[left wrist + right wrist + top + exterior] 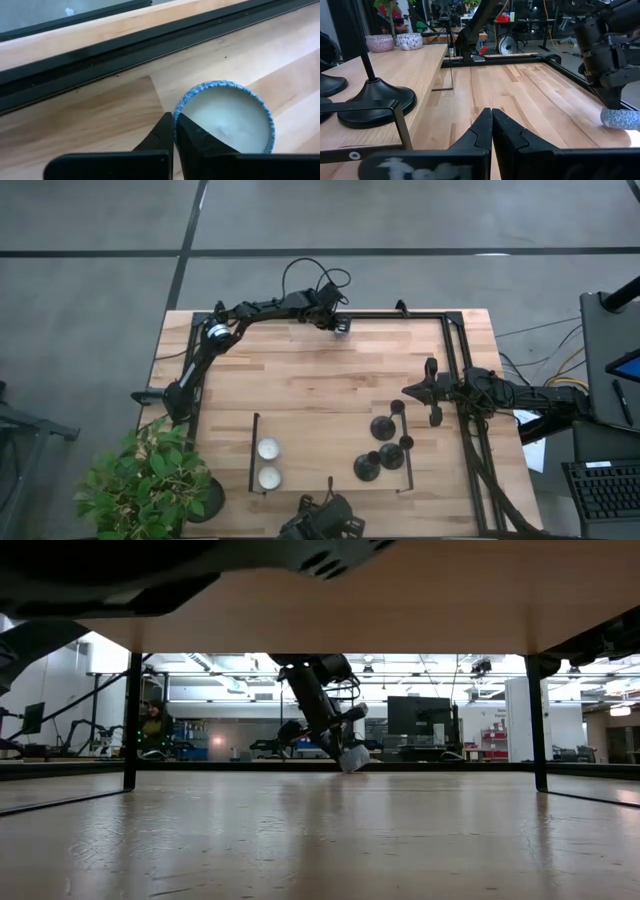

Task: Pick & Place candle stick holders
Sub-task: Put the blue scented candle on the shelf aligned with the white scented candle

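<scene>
The right gripper (412, 391), fingers pressed together and empty, sits at three o'clock; it should open wide before dropping over the nearest candle stick holder (384, 426) stem.

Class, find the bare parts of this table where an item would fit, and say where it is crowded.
Free: the broad middle of the table, between the left end effector holding the blue-rimmed candle at the far edge and the two tealights. Crowded: the near right, where the candle stick holders cluster beside the right end effector.
</scene>
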You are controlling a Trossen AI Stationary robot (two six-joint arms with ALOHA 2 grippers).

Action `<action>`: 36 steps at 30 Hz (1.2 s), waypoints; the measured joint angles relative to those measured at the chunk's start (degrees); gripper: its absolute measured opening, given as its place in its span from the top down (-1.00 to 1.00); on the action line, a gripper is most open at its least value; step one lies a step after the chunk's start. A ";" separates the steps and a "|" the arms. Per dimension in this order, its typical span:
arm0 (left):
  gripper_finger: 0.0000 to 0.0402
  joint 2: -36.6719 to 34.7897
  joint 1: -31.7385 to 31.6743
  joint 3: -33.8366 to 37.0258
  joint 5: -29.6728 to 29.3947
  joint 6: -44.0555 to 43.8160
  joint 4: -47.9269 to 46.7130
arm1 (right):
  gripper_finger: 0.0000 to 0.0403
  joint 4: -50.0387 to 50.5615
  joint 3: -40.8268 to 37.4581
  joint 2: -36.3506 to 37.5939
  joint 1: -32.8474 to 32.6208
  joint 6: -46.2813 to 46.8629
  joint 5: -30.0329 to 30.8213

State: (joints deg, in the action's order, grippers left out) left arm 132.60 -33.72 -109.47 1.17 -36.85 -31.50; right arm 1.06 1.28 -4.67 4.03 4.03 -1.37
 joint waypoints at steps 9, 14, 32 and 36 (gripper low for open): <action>0.99 -2.60 1.33 0.00 2.68 2.90 -2.68 | 0.96 0.00 0.00 0.02 -0.02 0.00 0.00; 1.00 -5.54 3.06 0.00 2.86 6.11 -8.32 | 0.96 -0.01 0.00 0.00 -0.01 0.00 0.00; 1.00 -32.11 19.82 0.00 -5.99 13.98 -39.40 | 0.96 -0.01 0.00 0.00 -0.02 0.00 0.00; 1.00 -35.83 24.67 0.01 -7.65 16.17 -44.24 | 0.96 0.00 0.00 -0.02 0.00 0.00 0.02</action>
State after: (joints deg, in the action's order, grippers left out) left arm 96.76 -9.05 -109.46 -6.48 -20.67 -75.74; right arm 1.06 1.28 -4.69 4.03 4.03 -1.35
